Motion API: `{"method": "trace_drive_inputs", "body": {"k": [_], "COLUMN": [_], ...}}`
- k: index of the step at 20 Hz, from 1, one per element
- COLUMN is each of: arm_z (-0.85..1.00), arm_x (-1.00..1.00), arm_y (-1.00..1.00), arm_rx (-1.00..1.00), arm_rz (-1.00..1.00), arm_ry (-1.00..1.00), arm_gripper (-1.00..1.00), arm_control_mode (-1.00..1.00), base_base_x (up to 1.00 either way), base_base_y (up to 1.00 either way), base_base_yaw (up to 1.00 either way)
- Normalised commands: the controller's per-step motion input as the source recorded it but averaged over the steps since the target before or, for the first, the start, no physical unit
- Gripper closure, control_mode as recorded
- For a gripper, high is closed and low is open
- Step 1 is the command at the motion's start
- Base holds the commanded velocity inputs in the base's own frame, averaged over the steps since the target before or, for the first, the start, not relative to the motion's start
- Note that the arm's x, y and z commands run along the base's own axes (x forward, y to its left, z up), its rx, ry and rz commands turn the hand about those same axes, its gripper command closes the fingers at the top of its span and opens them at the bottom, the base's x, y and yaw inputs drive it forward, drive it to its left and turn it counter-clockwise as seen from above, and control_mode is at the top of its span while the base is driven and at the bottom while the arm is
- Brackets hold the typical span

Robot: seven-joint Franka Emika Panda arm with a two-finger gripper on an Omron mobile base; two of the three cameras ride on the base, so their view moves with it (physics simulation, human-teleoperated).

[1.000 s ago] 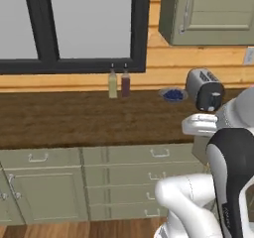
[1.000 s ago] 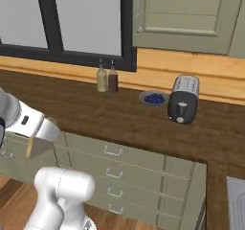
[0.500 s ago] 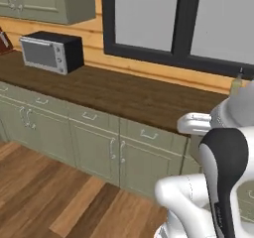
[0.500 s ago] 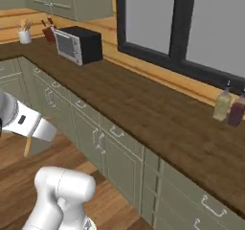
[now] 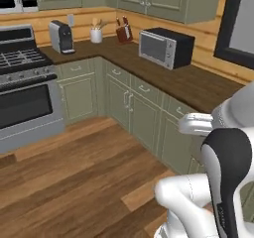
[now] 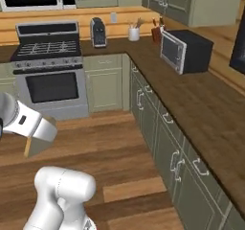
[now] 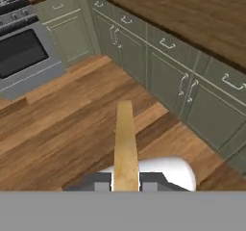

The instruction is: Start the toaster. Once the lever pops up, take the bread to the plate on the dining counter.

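Bread (image 7: 126, 143) is standing edge-on between the gripper (image 7: 126, 181) fingers, which are closing tight on its lower end; the slice is jutting toward 12 o'clock in the hand view, over the wooden floor (image 7: 72, 129). In the right base view the bread (image 6: 37, 145) is hanging at 9 o'clock. Cabinets (image 7: 163, 76) are running past at 1 o'clock, an oven (image 7: 24, 52) at 10 o'clock, a microwave (image 5: 166, 47) on the worktop (image 5: 198, 86).

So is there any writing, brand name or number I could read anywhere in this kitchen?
None can be read.
Microwave: its front carries no legible label or digits.
Stove: no readable markings.
Coffee machine: no brand visible.
Bread held in the gripper: plain, no print.
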Motion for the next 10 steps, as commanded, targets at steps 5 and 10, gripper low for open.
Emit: {"method": "trace_drive_inputs", "body": {"k": [5,10], "arm_z": [0.0,0.0], "arm_x": [0.0,0.0], "arm_y": [0.0,0.0], "arm_rx": [0.0,0.0], "arm_rz": [0.0,0.0], "arm_ry": [0.0,0.0], "arm_gripper": [1.0,1.0], "arm_control_mode": [1.0,1.0], "base_base_x": [0.67,0.97], "base_base_y": [0.58,0.39], "base_base_yaw": [0.6,0.44]}}
